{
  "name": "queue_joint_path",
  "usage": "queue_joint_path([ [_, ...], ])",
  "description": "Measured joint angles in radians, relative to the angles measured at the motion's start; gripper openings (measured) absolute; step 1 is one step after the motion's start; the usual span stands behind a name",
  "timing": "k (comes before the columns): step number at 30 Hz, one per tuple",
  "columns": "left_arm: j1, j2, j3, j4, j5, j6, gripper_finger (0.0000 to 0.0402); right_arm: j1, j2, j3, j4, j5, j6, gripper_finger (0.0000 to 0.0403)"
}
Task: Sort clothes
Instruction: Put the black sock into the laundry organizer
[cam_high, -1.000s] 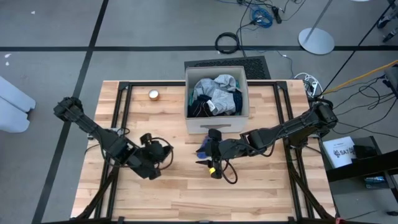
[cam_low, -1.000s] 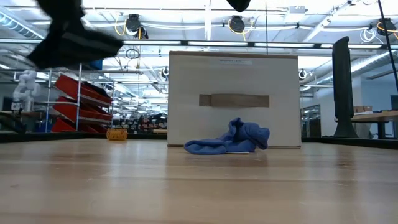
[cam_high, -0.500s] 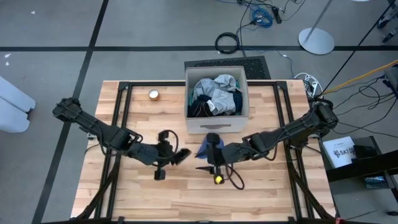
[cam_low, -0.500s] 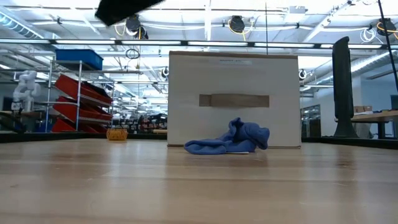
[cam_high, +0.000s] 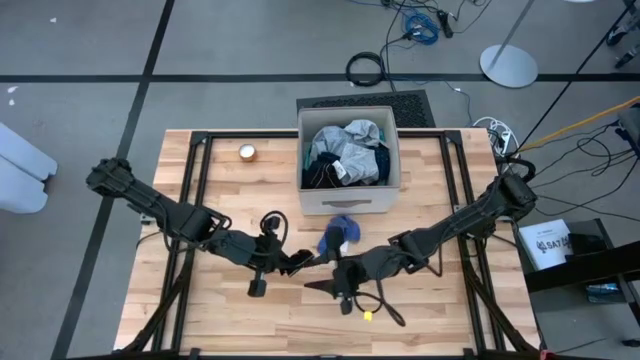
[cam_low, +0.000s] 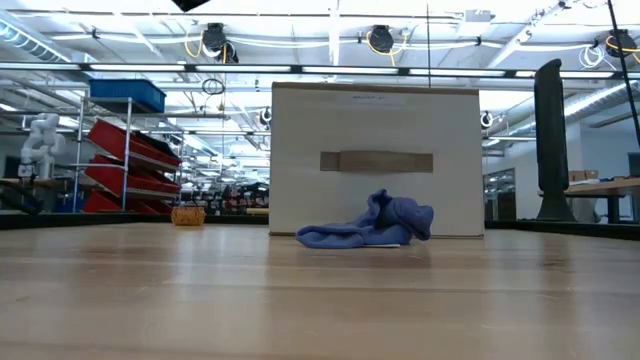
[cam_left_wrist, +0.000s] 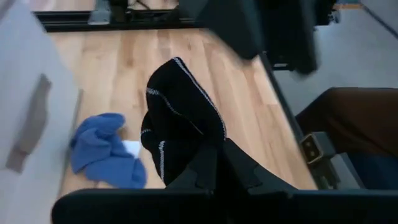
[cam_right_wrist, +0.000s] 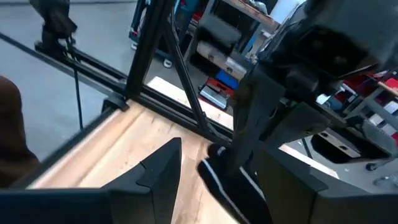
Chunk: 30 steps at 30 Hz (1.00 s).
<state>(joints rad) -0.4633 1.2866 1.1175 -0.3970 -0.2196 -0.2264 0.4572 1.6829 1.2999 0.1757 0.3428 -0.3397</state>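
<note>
Evenly and brightly lit from above in the high view, with only soft, short shadows on the table. Backlit in the low view by ceiling lamps along the top of the frame, near wood blurred across the bottom. Motion-smeared and soft in both wrist views, worst at the upper right; black sock fairly sharp

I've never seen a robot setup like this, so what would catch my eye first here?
Probably the two dark arms meeting mid-table, the left gripper shut on a black sock with thin white stripes. Next, a blue garment crumpled on the wood against the beige box, which is heaped with grey and dark clothes.
</note>
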Motion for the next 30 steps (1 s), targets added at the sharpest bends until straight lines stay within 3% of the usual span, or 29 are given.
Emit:
queue_joint_path([
  [9,-0.001,0.011,0.0,0.018,0.06,0.007,0.0006,-0.012,0.018,0.0,-0.003,0.001,-0.031,0.0187],
  [24,-0.001,0.011,0.0,0.059,0.131,0.06,0.0016,-0.032,0.018,0.0,-0.081,-0.005,0.076,0.0187],
  [30,-0.001,0.011,0.0,0.062,0.131,0.073,0.0017,-0.036,0.018,0.0,-0.083,-0.005,0.099,0.0143],
])
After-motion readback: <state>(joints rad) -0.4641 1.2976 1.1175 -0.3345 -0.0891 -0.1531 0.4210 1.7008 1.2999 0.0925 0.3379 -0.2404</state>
